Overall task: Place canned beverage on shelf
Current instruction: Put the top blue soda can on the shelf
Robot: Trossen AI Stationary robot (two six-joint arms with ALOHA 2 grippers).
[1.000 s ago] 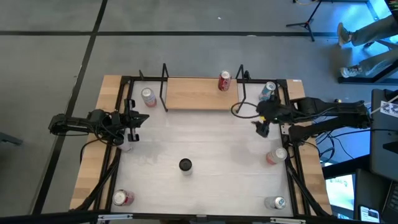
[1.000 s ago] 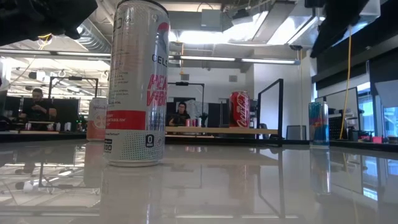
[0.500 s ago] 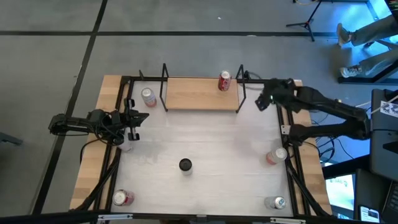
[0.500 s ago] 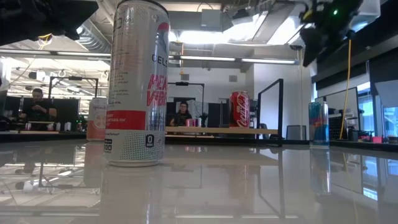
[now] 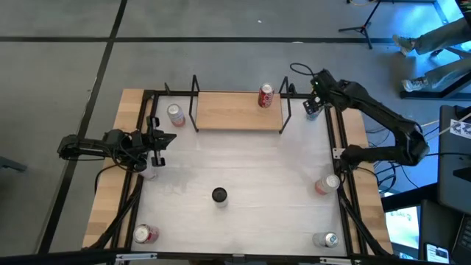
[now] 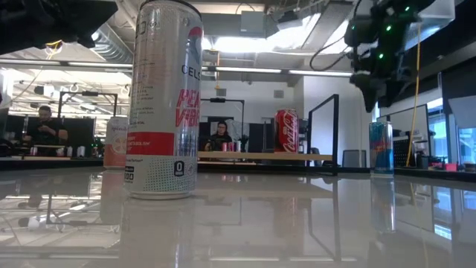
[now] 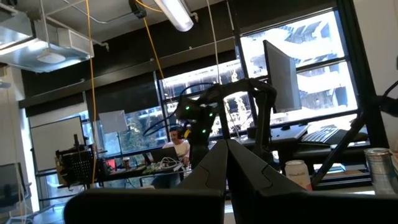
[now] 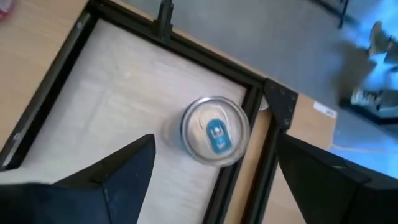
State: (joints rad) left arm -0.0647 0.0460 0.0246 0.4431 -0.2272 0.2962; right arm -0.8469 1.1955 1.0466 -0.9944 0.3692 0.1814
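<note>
Red can [image 5: 266, 96] on light-wood shelf [image 5: 237, 111]; blue-tabbed silver can [image 8: 214, 131]

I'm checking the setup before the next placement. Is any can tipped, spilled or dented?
Nothing stands out. Every can in view stands upright, including the red can on the shelf and the blue-topped can below the right gripper, whose jaws are open above it.

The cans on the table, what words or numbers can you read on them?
"CEL": top of the tall white can, cut off at its edge.
"0": small box near that can's bottom.
Big red letters on the white can: not clear enough to read.
Red can on the shelf: white script, too blurred.
Blue can and peach can: nothing readable.
</note>
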